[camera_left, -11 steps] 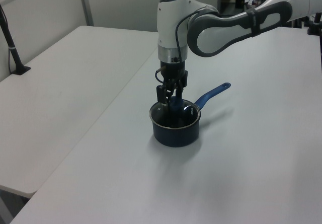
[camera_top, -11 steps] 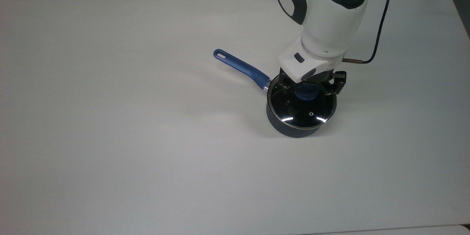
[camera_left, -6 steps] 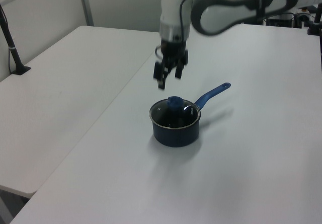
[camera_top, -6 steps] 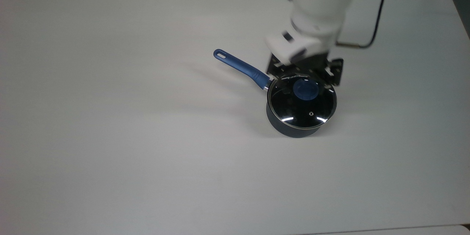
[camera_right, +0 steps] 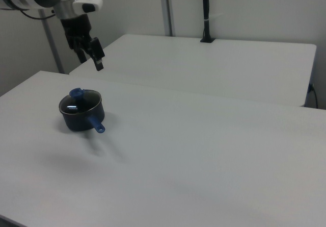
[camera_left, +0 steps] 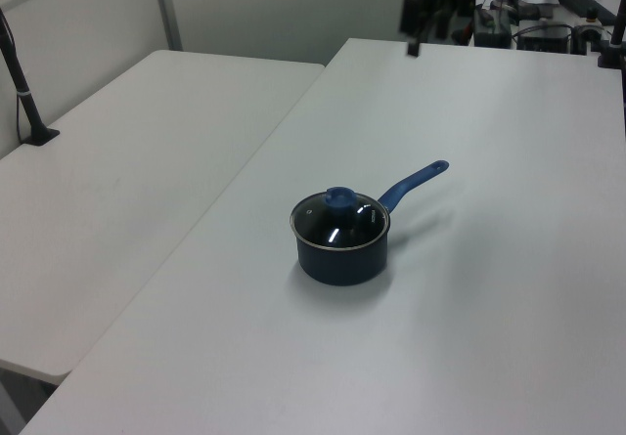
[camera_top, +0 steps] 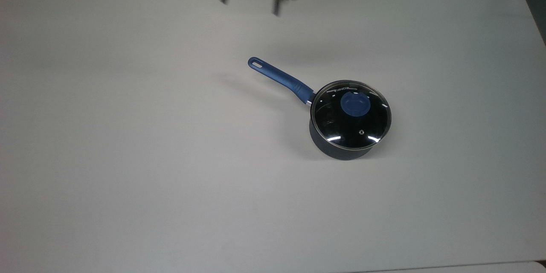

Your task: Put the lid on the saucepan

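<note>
One lid (camera_top: 350, 114) covers one saucepan (camera_top: 337, 148).

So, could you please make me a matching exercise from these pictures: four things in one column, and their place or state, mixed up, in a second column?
Things:
1. lid
2. saucepan
3. pan handle
4. gripper

Places or states:
A. stands on the white table
B. up in the air, away from the pan, jaws apart and holding nothing
C. rests on the pan's rim, blue knob up
D. points to the top view's upper left

Pairs: 1-C, 2-A, 3-D, 4-B
</note>
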